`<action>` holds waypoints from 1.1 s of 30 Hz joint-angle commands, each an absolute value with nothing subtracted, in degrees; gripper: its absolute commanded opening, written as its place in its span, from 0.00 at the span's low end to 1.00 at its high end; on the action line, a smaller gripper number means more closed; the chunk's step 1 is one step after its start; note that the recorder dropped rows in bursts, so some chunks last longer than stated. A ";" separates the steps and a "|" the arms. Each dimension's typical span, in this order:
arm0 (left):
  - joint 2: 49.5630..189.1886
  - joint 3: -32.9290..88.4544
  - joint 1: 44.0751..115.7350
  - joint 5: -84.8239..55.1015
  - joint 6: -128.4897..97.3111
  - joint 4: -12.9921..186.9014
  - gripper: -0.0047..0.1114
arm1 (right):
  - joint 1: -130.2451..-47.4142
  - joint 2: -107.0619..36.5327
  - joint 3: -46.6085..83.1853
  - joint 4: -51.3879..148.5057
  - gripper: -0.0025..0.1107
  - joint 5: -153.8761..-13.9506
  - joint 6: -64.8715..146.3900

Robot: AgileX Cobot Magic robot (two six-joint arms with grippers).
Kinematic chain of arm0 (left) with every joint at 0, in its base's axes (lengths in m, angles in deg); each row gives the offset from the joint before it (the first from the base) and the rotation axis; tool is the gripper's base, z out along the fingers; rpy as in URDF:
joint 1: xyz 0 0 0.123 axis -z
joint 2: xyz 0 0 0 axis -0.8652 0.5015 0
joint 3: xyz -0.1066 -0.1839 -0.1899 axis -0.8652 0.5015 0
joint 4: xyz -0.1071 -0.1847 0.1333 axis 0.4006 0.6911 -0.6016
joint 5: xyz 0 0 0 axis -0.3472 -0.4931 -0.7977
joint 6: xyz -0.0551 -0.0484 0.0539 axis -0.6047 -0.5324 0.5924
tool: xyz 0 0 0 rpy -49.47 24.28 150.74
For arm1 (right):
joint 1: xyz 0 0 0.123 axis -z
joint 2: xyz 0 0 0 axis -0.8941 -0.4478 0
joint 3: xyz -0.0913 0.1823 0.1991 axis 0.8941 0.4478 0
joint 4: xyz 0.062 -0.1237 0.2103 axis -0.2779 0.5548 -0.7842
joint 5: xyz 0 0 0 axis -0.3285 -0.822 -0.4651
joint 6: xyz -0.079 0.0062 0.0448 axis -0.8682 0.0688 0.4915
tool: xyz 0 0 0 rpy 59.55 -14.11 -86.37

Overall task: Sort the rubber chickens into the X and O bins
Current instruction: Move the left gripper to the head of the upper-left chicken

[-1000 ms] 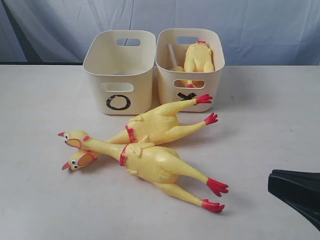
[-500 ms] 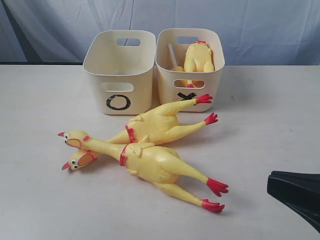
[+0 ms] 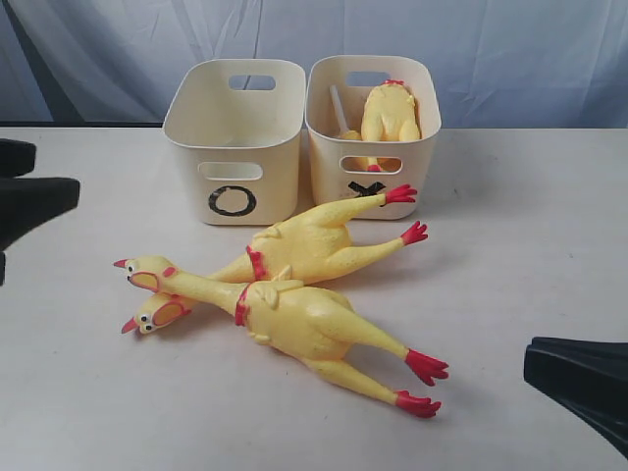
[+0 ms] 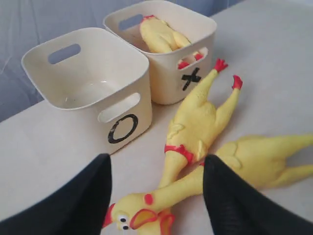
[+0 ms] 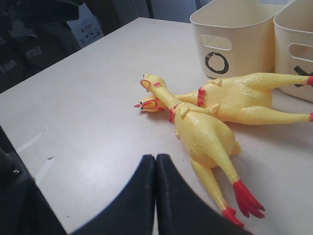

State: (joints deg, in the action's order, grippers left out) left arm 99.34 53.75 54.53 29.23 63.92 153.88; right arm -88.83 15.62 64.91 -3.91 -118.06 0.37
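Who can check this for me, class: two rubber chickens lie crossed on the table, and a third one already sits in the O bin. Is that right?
Not quite. The third chicken sits in the X bin, not the O bin, as the exterior view shows. The other two chickens do lie crossed on the table.

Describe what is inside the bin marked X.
One yellow rubber chicken stands on end inside the X bin. Its lower end and the bin's floor are hidden by the front wall.
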 commanded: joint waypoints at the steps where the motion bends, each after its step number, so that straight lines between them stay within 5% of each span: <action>1: 104.10 53.39 57.73 30.27 82.78 154.56 0.51 | -88.52 15.96 65.18 -4.31 0.01 -117.90 0.20; 10: 110.03 53.39 65.14 19.13 88.81 138.34 0.51 | -88.52 15.96 65.18 -4.31 0.01 -118.00 0.20; 33: 133.54 53.39 88.08 -4.27 99.35 134.67 0.51 | -88.52 15.96 65.18 -4.44 0.01 -118.00 0.20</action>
State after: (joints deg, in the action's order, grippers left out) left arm 131.30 53.66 86.74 -1.11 97.55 135.17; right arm -88.83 15.62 64.91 -4.13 -118.25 0.37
